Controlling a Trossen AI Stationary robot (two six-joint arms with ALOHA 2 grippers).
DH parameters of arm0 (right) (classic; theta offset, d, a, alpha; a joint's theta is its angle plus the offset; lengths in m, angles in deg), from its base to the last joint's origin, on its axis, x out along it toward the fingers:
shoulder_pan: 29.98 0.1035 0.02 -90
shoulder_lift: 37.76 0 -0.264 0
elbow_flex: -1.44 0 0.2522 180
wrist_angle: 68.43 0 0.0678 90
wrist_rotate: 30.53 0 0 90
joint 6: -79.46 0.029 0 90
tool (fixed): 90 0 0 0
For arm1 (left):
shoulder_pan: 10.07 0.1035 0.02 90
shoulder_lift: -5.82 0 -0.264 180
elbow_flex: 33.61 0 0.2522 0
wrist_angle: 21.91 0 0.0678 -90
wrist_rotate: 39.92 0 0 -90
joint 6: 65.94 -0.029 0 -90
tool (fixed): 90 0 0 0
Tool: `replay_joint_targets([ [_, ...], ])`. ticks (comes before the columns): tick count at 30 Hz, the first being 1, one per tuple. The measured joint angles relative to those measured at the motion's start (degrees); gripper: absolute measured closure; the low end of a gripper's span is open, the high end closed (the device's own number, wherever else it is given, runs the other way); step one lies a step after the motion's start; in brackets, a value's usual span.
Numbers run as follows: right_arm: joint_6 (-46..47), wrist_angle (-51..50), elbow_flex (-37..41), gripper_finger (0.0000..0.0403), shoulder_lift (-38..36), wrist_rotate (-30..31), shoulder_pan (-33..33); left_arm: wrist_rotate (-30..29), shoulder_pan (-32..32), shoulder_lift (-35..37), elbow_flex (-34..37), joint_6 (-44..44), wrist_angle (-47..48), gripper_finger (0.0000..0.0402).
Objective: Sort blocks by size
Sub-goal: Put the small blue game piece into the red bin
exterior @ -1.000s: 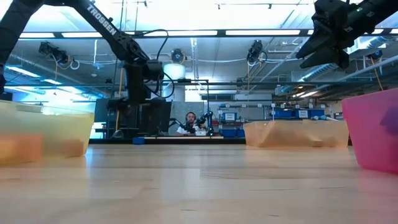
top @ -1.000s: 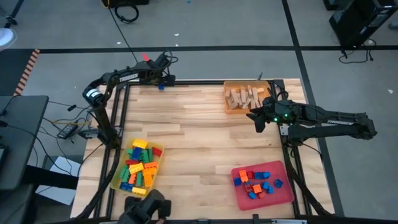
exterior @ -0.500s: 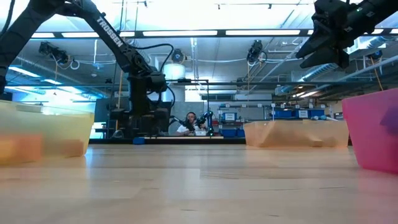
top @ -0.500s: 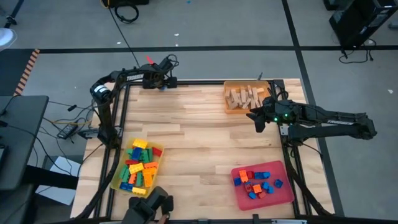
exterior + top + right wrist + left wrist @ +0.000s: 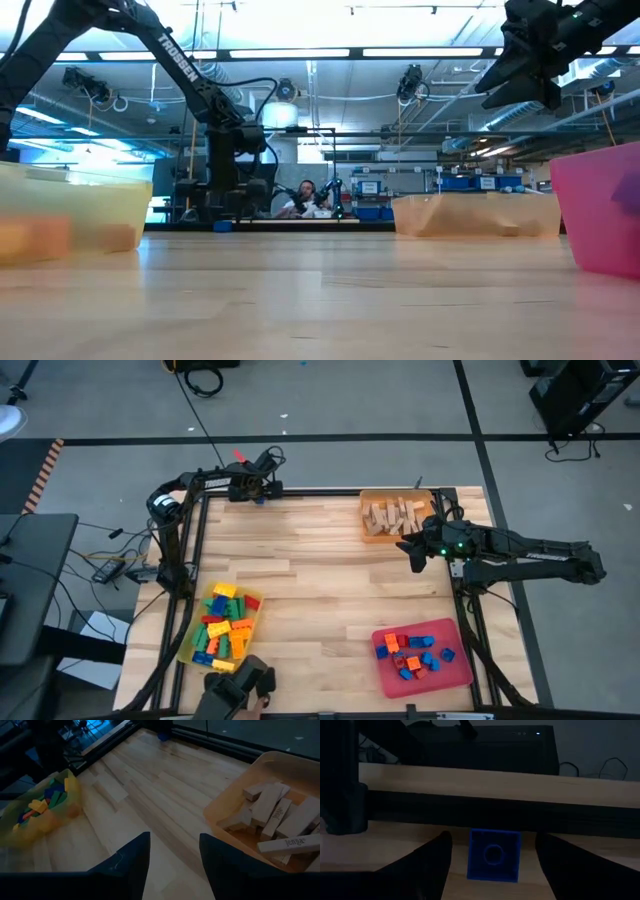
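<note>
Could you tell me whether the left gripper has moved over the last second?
Yes. In the high view the left gripper has dropped slightly toward the table's far edge, straddling the blue block, its elbow swinging right.

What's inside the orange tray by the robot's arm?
The orange tray holds tan wooden blocks piled loosely, some overlapping. Anything beneath the pile is covered.
</note>
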Motion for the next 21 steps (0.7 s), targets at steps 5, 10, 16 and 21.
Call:
replay_joint_targets([
  [5, -0.02, -0.02, 0.00, 0.0218, -0.01, 0.15, 0.00, -0.56, -0.02, -0.18, 0.00, -1.41, 0.06, 0.0123],
  [10, -0.01, -0.02, 0.00, 0.0218, -0.02, 0.20, 0.00, -0.80, -0.02, -0.20, 0.00, -1.34, 0.24, 0.0129],
  [16, 0.00, -0.02, 0.00, 0.0218, -0.01, 0.20, 0.00, -1.35, -0.25, -0.44, 0.00, 0.11, 1.78, 0.0130],
  [21, -0.01, -0.04, 0.00, 0.0218, -0.01, 0.20, 0.00, -1.39, -0.52, -0.58, 0.00, 0.07, 1.65, 0.0140],
])
